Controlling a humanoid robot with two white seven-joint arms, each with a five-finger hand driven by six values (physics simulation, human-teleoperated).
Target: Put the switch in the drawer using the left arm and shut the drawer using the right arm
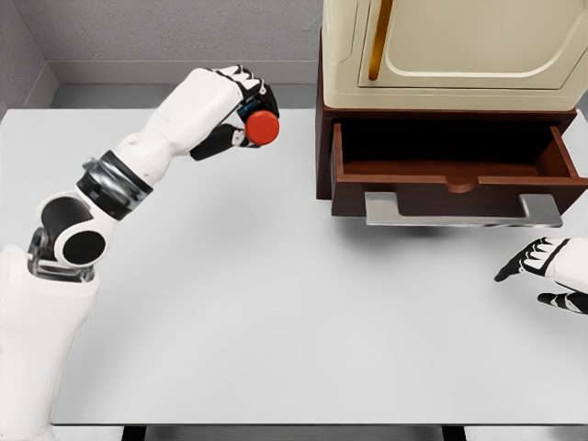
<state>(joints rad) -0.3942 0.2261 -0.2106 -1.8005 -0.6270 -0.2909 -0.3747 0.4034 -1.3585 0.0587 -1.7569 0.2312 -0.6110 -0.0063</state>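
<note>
White table [276, 312] held a brown wooden drawer [455, 179], pulled open for the round red switch [265, 129]. Left hand [237, 108] gripped it up high; right hand [542, 262] waited with loose fingers.

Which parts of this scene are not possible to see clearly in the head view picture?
- Switch: only its red button shows; the left hand that grasps it covers the body.
- Drawer: its inner floor is dark, under the shadow of the cabinet; contents cannot be told.
- Right hand: cut off by the right edge; its arm is out of view.
- Cabinet: its top is cut off by the upper edge.
</note>
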